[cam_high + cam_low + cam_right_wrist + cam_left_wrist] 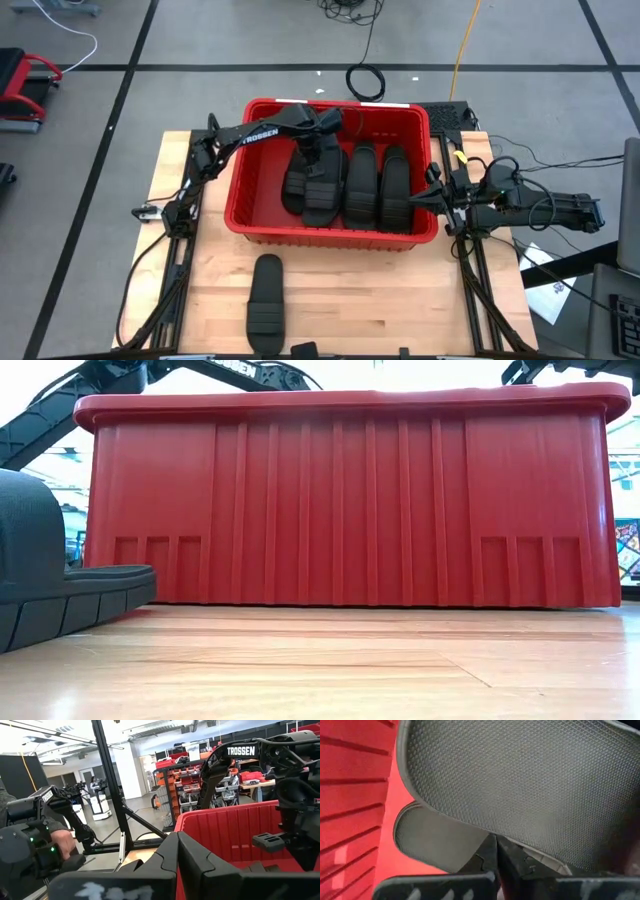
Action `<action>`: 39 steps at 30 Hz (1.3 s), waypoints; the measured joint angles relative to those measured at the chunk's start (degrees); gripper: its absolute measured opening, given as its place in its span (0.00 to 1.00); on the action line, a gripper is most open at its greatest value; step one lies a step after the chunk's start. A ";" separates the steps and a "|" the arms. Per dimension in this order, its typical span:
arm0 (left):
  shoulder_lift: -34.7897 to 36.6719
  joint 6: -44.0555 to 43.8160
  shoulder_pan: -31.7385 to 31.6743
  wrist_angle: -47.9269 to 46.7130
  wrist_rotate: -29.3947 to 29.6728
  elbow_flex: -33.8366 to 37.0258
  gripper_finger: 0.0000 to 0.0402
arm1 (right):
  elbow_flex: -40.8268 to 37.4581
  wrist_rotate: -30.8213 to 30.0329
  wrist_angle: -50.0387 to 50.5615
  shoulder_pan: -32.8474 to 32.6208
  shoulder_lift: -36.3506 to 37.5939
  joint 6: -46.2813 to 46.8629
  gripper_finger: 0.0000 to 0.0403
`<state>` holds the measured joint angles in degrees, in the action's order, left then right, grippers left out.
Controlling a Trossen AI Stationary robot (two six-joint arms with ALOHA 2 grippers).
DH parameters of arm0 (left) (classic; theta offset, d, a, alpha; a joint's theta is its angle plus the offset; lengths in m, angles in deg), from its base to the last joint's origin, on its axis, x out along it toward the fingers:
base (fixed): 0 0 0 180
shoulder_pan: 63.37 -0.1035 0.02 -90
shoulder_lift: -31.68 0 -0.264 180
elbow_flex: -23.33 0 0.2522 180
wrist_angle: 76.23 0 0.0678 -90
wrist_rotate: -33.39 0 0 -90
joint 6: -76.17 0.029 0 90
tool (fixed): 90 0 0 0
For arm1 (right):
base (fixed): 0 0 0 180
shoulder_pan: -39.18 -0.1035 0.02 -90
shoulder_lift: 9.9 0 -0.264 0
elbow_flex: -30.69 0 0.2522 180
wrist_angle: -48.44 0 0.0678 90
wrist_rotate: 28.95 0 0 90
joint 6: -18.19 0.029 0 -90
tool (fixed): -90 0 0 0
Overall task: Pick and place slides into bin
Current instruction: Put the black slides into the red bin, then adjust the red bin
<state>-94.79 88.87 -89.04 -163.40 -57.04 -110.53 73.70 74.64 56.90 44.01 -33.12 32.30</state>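
The red bin (262, 215) stands mid-table and holds several black slides side by side (360, 185). My left gripper (318, 150) reaches down into the bin over the two leftmost slides (310, 190), fingers shut (496, 851). A slide's dotted sole (520, 785) fills the left wrist view, with a second slide (435, 840) behind it. One more slide (267, 300) lies flat on the table in front of the bin; it also shows in the low view (40, 580). My right gripper (430, 197) is shut and empty (177, 847) beside the bin's right wall. My left gripper points down into the bin with its shut fingertips (492, 857) at the lower edge of the slide's dotted sole (535, 852). I cannot tell whether they touch it. The slide stands tilted among the others in the bin.
The bin's ribbed front wall (350, 500) fills the low view. Bare table lies on either side of the loose slide. Cables (365, 80) lie on the floor behind the table. A person's hand (60, 845) shows in the room beyond.
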 joint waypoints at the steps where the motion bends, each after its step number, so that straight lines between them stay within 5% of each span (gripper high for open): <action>1: 0.00 -0.61 0.00 -0.27 -0.10 -0.07 0.00 | 0.01 0.00 0.00 0.00 0.00 0.00 0.00; 9: 4.12 0.33 0.00 -6.34 1.96 -5.52 0.00 | 0.00 -0.02 0.04 0.01 0.02 -0.02 0.00; 17: 6.92 2.29 -5.30 1.78 18.15 -10.22 0.00 | -0.01 -0.07 0.00 0.01 0.02 0.00 0.00; 29: 6.58 -6.37 -19.05 9.15 17.84 -10.19 0.00 | 0.00 -0.88 -0.46 -0.01 0.02 0.18 0.00; 39: 4.11 -15.47 -22.41 5.98 11.80 -10.19 0.00 | 0.00 -5.05 -0.51 0.01 0.02 0.20 0.00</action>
<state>-90.68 73.40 -111.45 -157.42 -45.24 -120.71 73.69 69.59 56.39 44.02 -33.11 32.50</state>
